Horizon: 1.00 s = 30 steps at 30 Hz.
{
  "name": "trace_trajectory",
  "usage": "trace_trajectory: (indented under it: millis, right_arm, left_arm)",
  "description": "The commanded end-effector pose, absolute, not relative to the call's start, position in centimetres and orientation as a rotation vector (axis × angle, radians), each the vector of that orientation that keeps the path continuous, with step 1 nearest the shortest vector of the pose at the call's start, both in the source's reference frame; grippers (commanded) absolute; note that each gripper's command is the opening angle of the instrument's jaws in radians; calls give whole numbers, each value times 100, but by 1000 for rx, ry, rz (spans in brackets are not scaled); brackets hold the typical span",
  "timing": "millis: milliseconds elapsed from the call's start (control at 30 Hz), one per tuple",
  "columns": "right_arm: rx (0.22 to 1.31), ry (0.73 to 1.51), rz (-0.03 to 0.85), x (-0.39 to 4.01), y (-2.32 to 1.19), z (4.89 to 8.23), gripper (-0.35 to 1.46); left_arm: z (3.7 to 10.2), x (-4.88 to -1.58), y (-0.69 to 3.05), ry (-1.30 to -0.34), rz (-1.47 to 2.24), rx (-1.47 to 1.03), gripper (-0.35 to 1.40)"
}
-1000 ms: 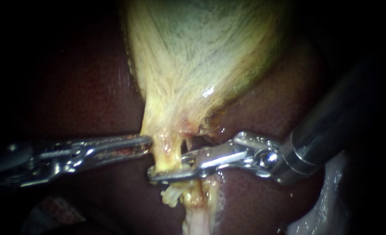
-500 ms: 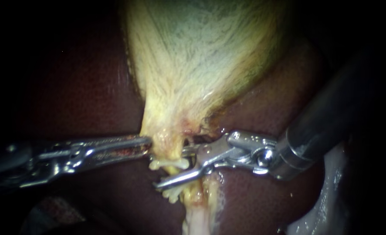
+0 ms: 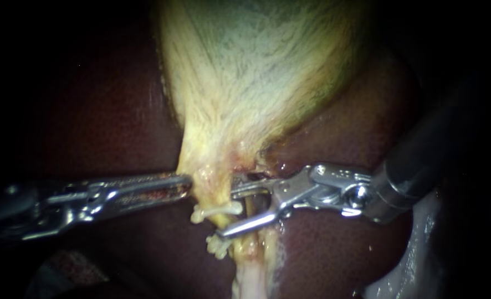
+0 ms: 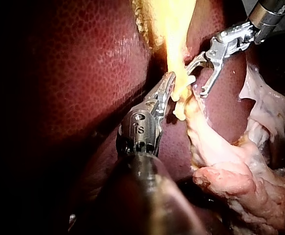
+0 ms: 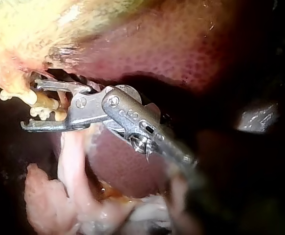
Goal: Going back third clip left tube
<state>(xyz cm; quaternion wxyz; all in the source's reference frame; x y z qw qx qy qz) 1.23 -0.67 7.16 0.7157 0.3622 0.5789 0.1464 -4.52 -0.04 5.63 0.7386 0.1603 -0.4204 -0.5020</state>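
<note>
Three clips (image 3: 216, 210) sit on the tube (image 3: 209, 189); the right instrument (image 3: 229, 212), its end effector open and empty, straddles one, withdrawal seemingly unfinished.

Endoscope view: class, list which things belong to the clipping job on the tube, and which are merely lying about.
Job in hand: right instrument, upper clip, two lower clips, clipped tube, left instrument, gallbladder.
Lying about: liver, pale loose tissue.
</note>
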Motion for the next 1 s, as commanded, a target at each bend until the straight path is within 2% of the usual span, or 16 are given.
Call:
trace_trajectory:
  millis: [33, 467, 800, 1000]
  right_arm:
    - [778, 1288, 315, 114, -65, 713, 56]
    - [590, 1319, 241, 31, -28, 673, 60]
    - [585, 1325, 213, 24, -26, 656, 60]
    - [584, 1327, 206, 23, -27, 656, 60]
  left_arm:
    - [563, -452, -4, -923, -1102, 352, -35]
    - [569, -451, -2, -922, -1103, 350, -35]
    - [578, -455, 1, -922, -1104, 347, -35]
    - [602, -475, -4, -920, -1105, 333, -35]
